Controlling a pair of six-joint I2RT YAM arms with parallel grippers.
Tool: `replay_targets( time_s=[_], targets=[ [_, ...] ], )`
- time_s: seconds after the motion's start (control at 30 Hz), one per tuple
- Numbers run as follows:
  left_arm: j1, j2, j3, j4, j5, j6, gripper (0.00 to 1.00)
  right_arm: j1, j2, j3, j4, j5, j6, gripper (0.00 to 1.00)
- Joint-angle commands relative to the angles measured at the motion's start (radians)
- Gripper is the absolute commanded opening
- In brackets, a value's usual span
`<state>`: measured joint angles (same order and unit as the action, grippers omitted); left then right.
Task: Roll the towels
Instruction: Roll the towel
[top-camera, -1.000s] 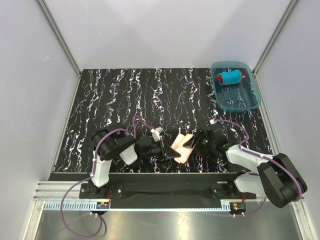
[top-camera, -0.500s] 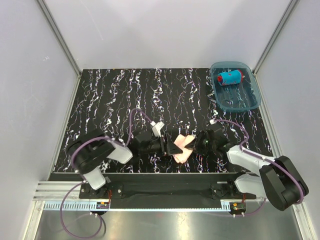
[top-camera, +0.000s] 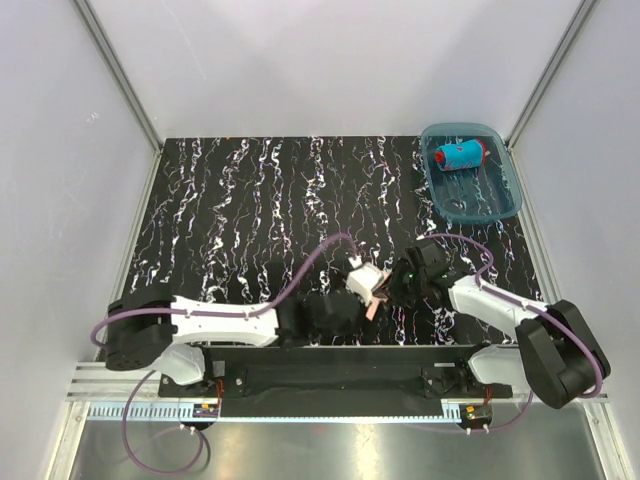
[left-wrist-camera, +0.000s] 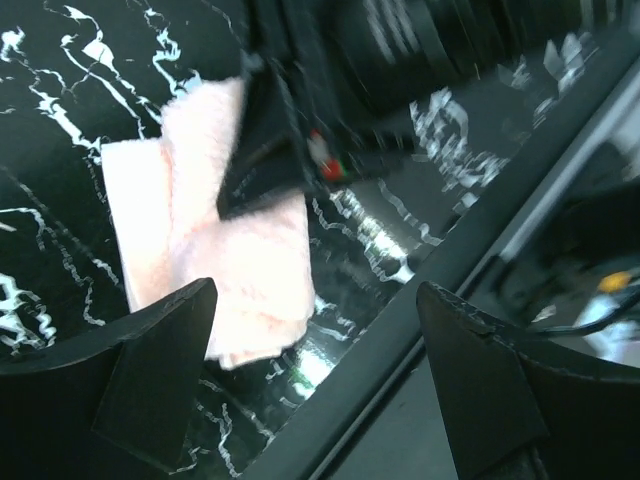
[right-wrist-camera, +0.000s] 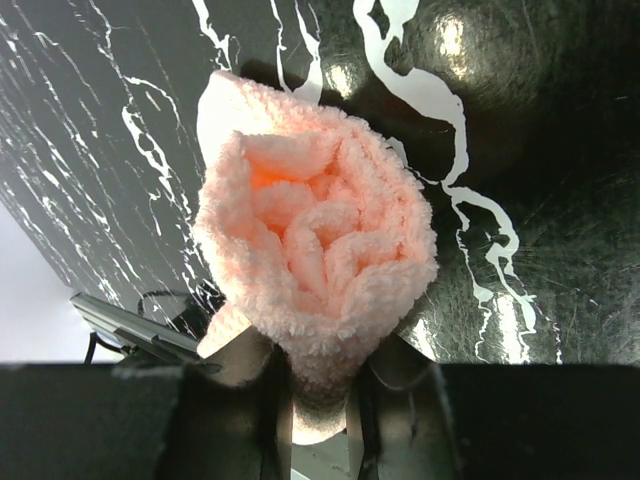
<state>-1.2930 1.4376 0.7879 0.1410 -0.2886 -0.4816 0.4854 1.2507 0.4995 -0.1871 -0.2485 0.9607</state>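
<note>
The black table (top-camera: 250, 200), veined in white, fills the top view. Two arms are stretched low across its near edge: the left arm (top-camera: 220, 320) is laid out from 7 o'clock towards the middle, and the right arm (top-camera: 490, 305) is reached in from 5 o'clock, so that their wrists are brought close together.

A translucent blue tray (top-camera: 480, 205) is set in the table's far right corner, at about 1 o'clock. In its far end a blue towel (top-camera: 459, 155) with red ends is lodged, already rolled into a short cylinder and laid crosswise.

The peach towel (right-wrist-camera: 320, 270) is found at about 5 o'clock, near the front edge. It is gathered into a loose, ruffled bundle with folds spiralling inward, and one end is lifted off the table. That end is clamped by the right pincer (right-wrist-camera: 320, 410), whose fingers are closed on the bunched cloth.

The left pincer (left-wrist-camera: 315, 370) is released. Its fingers are spread wide with nothing between them, and it is held just beside the towel without touching it.
</note>
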Motion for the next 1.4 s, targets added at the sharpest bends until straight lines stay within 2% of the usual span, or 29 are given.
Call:
replay_targets(
  time_s=[0.0, 0.17, 0.33, 0.43, 0.47, 0.5, 0.57, 0.6, 0.67, 0.7, 0.73, 0.77, 0.8, 0.93, 1.03, 1.07, 1.1, 1.2, 1.37],
  targets=[
    [-0.084, 0.070, 0.078, -0.089, -0.250, 0.155, 0.87, 0.004, 0.029, 0.045, -0.057, 0.003, -0.022, 0.13],
    [-0.124, 0.185, 0.129, -0.083, -0.306, 0.181, 0.88, 0.004, 0.032, 0.045, -0.054, -0.014, -0.020, 0.13],
    [-0.129, 0.259, 0.154, -0.052, -0.299, 0.204, 0.91, 0.005, 0.032, 0.044, -0.063, -0.029, -0.022, 0.13],
    [-0.127, 0.297, 0.163, -0.029, -0.276, 0.219, 0.89, 0.005, 0.024, 0.043, -0.069, -0.029, -0.022, 0.13],
    [-0.127, 0.311, 0.163, -0.021, -0.262, 0.221, 0.84, 0.005, 0.024, 0.045, -0.071, -0.031, -0.022, 0.13],
    [-0.127, 0.317, 0.169, -0.023, -0.251, 0.222, 0.70, 0.005, 0.023, 0.045, -0.071, -0.031, -0.022, 0.13],
    [-0.129, 0.325, 0.177, -0.033, -0.247, 0.219, 0.51, 0.007, 0.027, 0.045, -0.071, -0.032, -0.022, 0.13],
    [-0.129, 0.322, 0.168, -0.031, -0.241, 0.213, 0.35, 0.004, 0.029, 0.047, -0.072, -0.032, -0.022, 0.13],
    [-0.129, 0.311, 0.154, -0.029, -0.238, 0.207, 0.22, 0.005, 0.033, 0.048, -0.071, -0.034, -0.019, 0.13],
    [-0.129, 0.308, 0.151, -0.030, -0.238, 0.204, 0.17, 0.005, 0.033, 0.050, -0.068, -0.035, -0.019, 0.13],
    [-0.129, 0.311, 0.148, -0.032, -0.238, 0.204, 0.16, 0.004, 0.035, 0.050, -0.066, -0.035, -0.016, 0.13],
    [-0.129, 0.314, 0.143, -0.037, -0.236, 0.204, 0.10, 0.005, 0.033, 0.050, -0.063, -0.040, -0.014, 0.13],
    [-0.129, 0.314, 0.140, -0.035, -0.231, 0.199, 0.00, 0.004, 0.035, 0.051, -0.064, -0.041, -0.013, 0.13],
    [-0.126, 0.302, 0.108, -0.008, -0.175, 0.190, 0.00, 0.005, 0.030, 0.060, -0.077, -0.044, -0.014, 0.16],
    [-0.099, 0.270, 0.067, 0.048, -0.077, 0.161, 0.00, 0.005, 0.013, 0.065, -0.090, -0.040, -0.016, 0.34],
    [-0.086, 0.258, 0.036, 0.092, -0.045, 0.147, 0.00, 0.005, 0.007, 0.068, -0.095, -0.037, -0.017, 0.50],
    [-0.072, 0.247, 0.019, 0.115, 0.012, 0.117, 0.00, 0.007, 0.004, 0.074, -0.109, -0.034, -0.017, 0.59],
    [-0.034, 0.207, -0.022, 0.164, 0.054, 0.069, 0.00, 0.005, -0.008, 0.092, -0.133, -0.026, -0.025, 0.99],
    [0.017, 0.161, -0.079, 0.253, 0.149, 0.000, 0.00, 0.005, -0.031, 0.114, -0.163, -0.023, -0.036, 1.00]
  ],
)
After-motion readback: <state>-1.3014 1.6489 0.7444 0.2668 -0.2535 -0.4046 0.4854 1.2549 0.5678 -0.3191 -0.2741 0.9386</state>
